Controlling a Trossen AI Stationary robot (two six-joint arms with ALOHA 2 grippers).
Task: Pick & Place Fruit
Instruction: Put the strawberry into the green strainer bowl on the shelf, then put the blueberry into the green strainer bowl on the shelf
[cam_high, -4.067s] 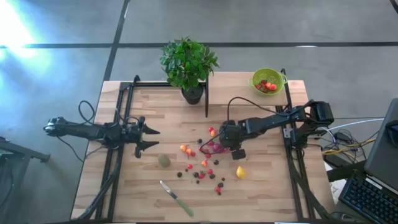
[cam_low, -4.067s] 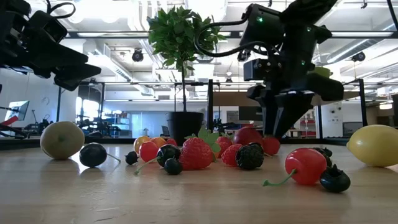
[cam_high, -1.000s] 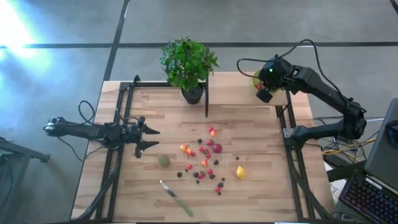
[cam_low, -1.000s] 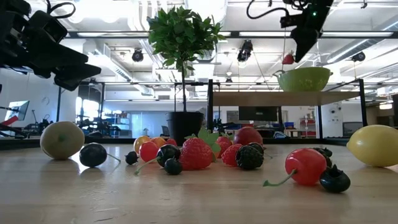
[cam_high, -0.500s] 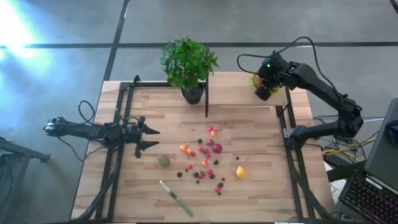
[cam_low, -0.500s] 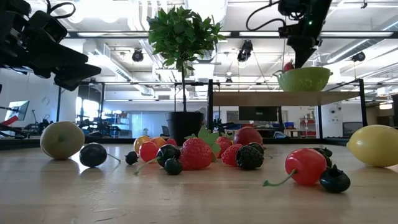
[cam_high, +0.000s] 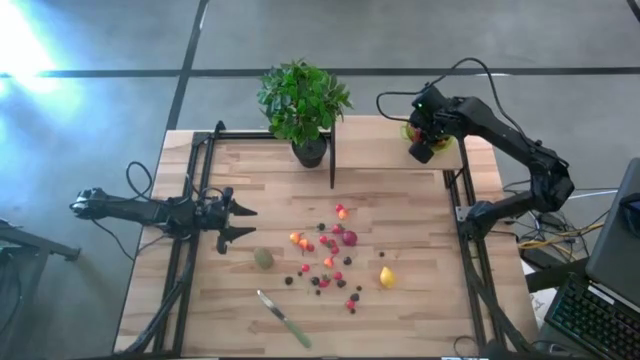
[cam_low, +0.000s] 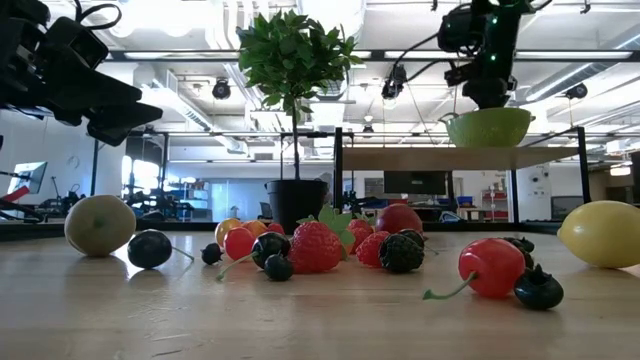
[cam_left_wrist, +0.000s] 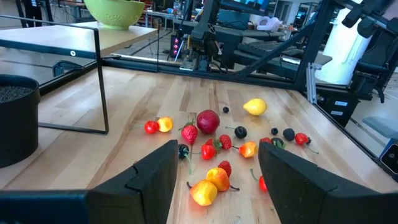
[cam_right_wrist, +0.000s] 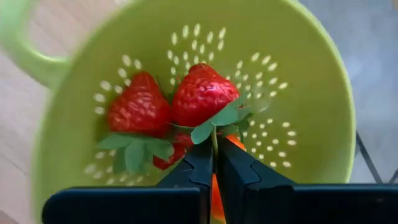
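Observation:
Small toy fruit (cam_high: 325, 262) lies scattered mid-table: red, orange and dark berries, a yellow lemon (cam_high: 386, 277) and a dull-green kiwi-like ball (cam_high: 263, 258). At the far right, my right gripper (cam_high: 420, 150) points steeply down into the lime-green bowl (cam_low: 488, 127), shut on a strawberry (cam_right_wrist: 202, 93). Another strawberry (cam_right_wrist: 140, 112) lies on the bowl's floor. My left gripper (cam_high: 245, 222) waits open and level at the table's left side, its fingers (cam_left_wrist: 155, 171) facing the fruit. My right gripper pinches the strawberry's thin green stem (cam_right_wrist: 214, 140), just behind its leaves, between its two fingertips. The fingers come from above, slanting steeply down. The strawberry hangs below them inside the bowl's rim; whether it rests on the fruit beneath, I cannot tell.
A potted plant (cam_high: 303, 105) stands at the far middle beside a thin black frame (cam_left_wrist: 99, 81). A green-handled knife (cam_high: 284, 319) lies near the front edge. Black rails (cam_high: 190, 230) run along the table's left and right sides. Bare wood stretches between fruit and bowl.
My right gripper has sunk toward the bowl and tipped more steeply down, staying shut. The strawberry, which hung beside and above the bowl's rim in the low view, has gone over the rim and now sits below it, hidden there.

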